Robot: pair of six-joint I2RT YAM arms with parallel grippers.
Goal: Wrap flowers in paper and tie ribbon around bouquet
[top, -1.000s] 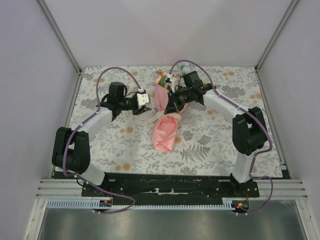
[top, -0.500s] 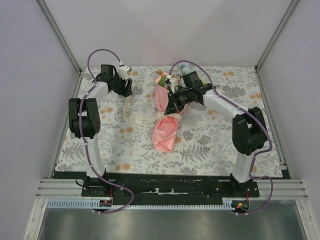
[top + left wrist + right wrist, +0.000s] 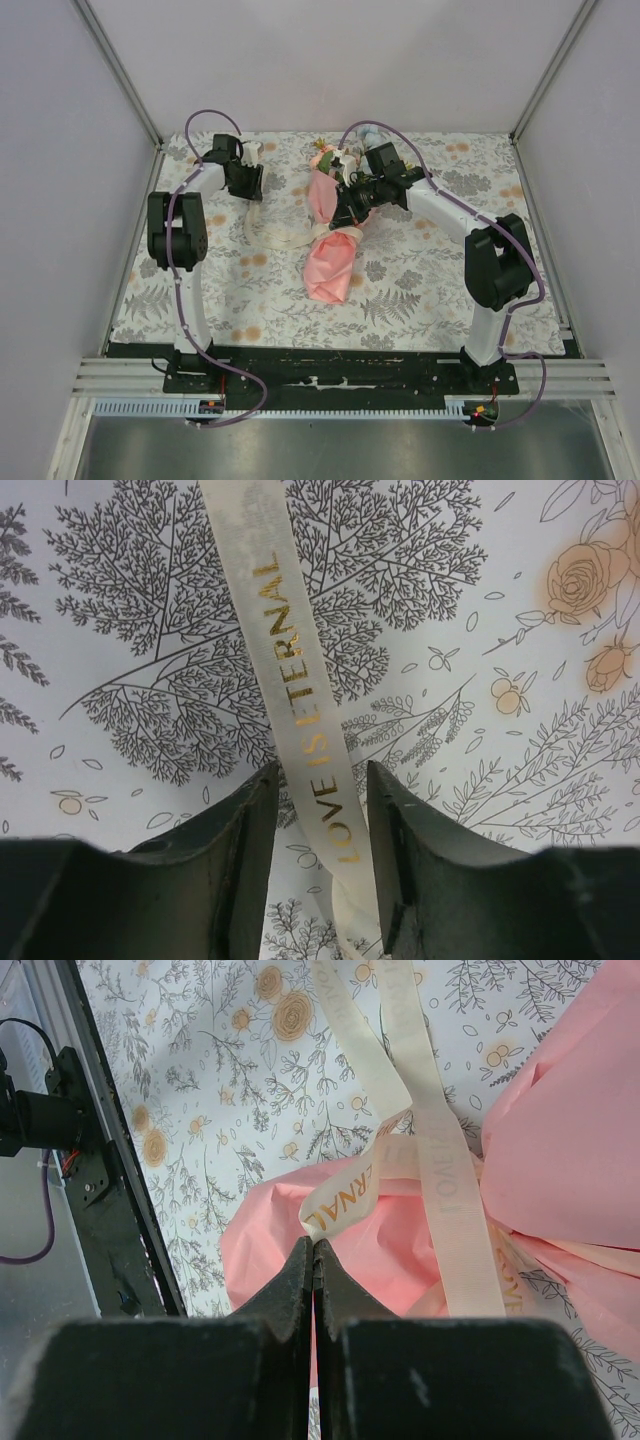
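One table point(image 3: 420, 290), covered with a printed floral cloth, carries two arms: the left arm point(image 3: 180, 250) reaches to the far left corner, and the right arm point(image 3: 490, 260) bends in toward the middle. One bouquet point(image 3: 330, 235) lies near the centre of the cloth, its pointed end toward the arm bases. It is wrapped in a single sheet of salmon-pink paper point(image 3: 330, 265) that is pinched at the waist. One cream ribbon point(image 3: 275, 235) with gold lettering is wound around that waist and trails left across the cloth toward the left arm. In the right wrist view two of its strands cross just above the paper. The flowers point(image 3: 325, 155) show at the far end of the paper as a small cluster of pink and pale blooms with green. Of the two grippers, the left gripper point(image 3: 320, 775) stands parted, with the ribbon running between its fingers and a gap on each side. The right gripper point(image 3: 313, 1250) is pressed closed at the bouquet's waist, right below a ribbon loop. Whether it pinches anything cannot be told.
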